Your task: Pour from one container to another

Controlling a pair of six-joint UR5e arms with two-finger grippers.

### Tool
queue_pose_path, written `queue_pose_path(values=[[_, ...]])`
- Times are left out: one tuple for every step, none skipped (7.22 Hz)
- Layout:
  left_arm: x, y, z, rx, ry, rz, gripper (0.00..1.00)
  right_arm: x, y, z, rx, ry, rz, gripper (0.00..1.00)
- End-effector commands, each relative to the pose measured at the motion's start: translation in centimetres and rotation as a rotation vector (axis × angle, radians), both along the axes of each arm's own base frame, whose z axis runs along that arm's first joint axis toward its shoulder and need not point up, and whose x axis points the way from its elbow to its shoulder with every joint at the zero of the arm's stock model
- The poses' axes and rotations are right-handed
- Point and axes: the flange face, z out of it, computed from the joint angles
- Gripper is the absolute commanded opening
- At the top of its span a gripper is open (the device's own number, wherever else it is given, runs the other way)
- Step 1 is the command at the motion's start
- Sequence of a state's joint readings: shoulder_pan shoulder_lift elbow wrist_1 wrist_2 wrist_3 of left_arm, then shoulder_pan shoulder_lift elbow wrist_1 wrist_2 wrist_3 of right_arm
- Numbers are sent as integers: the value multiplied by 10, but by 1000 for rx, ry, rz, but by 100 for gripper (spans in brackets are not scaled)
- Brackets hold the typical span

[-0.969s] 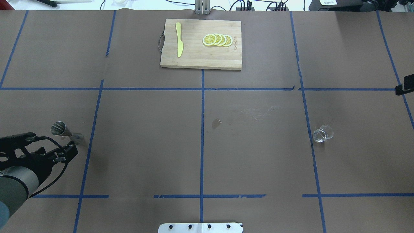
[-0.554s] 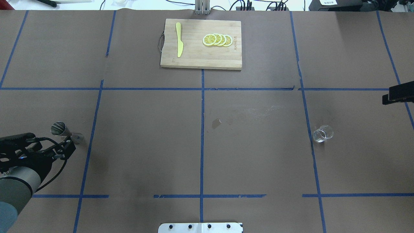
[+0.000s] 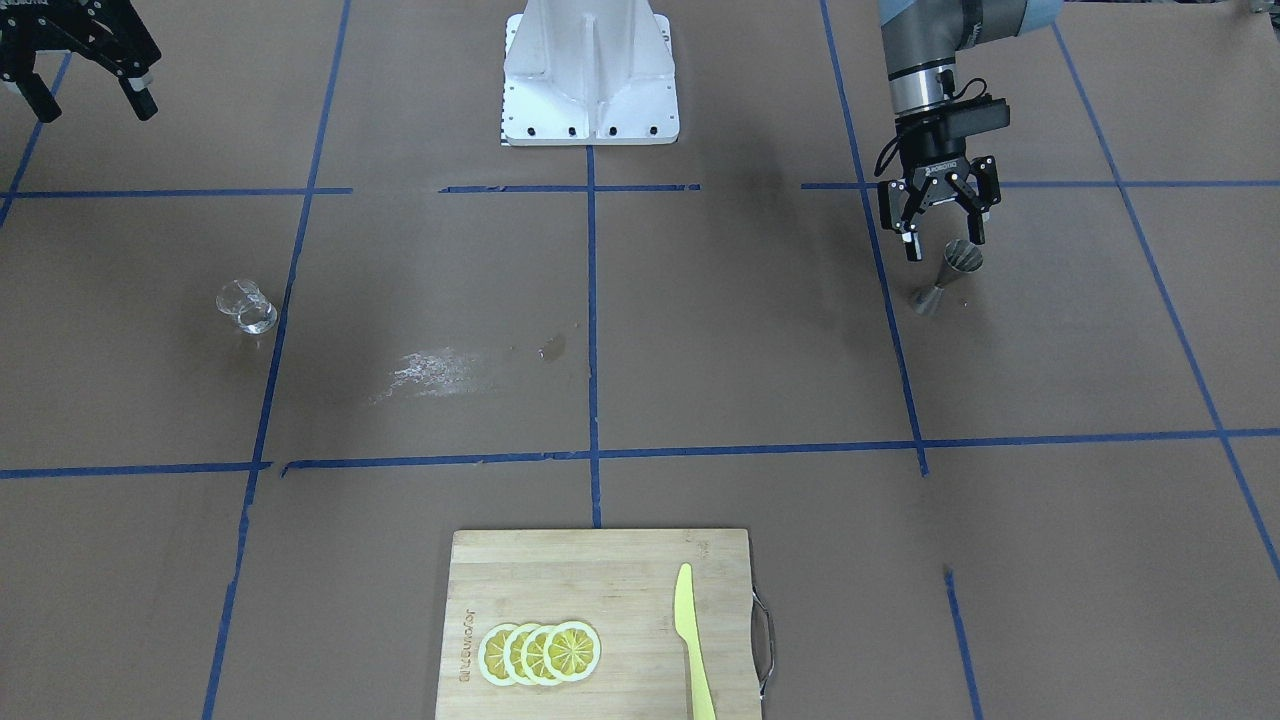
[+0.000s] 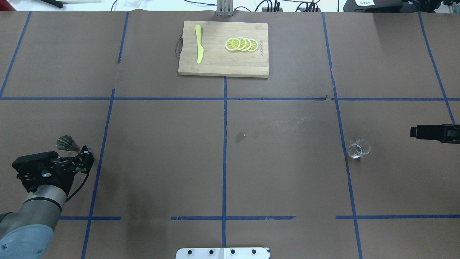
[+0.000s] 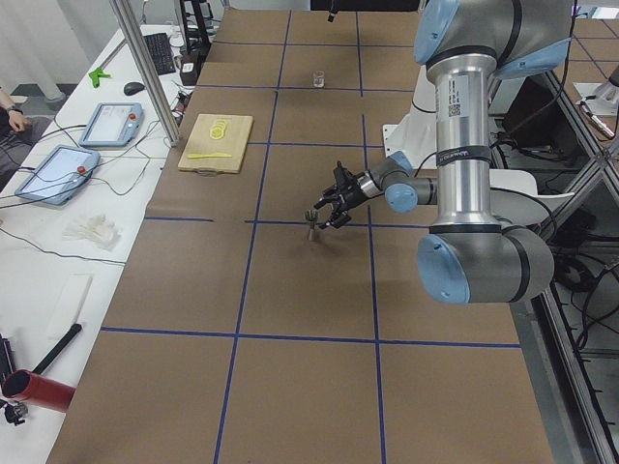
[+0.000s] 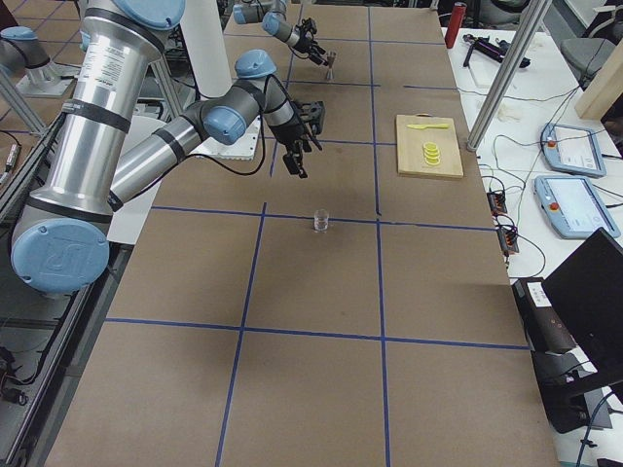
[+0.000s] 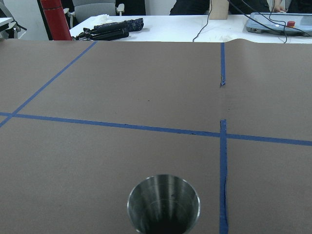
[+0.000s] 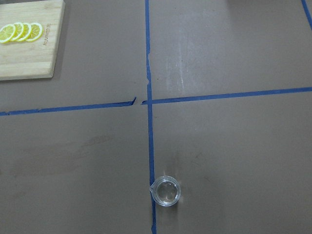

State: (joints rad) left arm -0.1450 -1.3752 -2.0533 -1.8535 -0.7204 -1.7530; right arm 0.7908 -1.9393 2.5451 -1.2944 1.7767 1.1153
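Note:
The steel jigger stands upright near the table's left edge, and its open mouth fills the bottom of the left wrist view. My left gripper hangs open just on the robot's side of it, fingers spread above and beside its top and nothing held; from overhead the left gripper sits close by the jigger's base. The clear glass measuring cup stands alone on the right half, also seen as the cup from the right wrist. My right gripper is open, well off to the cup's outer side.
A wooden cutting board with lemon slices and a yellow knife lies at the far middle. The robot's base plate sits at the near edge. A pale smear marks the paper near the centre.
My left gripper has shifted down beside the jigger and turned. The right gripper has come further in from the right edge and toward the robot, to about the cup's level.

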Motion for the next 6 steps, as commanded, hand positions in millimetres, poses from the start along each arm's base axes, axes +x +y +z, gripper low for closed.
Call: queue_pose_path(values=[[16,-6,15,35,-6,-50,91,2,0,0,58,5,44,100],[19,-6,17,47,-13,-57,91,0,6,6,65,11,48,100],[19,-7,18,47,-15,-59,91,-12,10,6,72,2,73,100],[20,-7,20,48,-19,-60,90,-21,14,10,96,34,81,100],[24,-8,17,49,-12,-60,89,-33,20,13,108,48,99,100],[28,-9,22,56,-23,-64,89,-42,25,15,123,66,99,100]])
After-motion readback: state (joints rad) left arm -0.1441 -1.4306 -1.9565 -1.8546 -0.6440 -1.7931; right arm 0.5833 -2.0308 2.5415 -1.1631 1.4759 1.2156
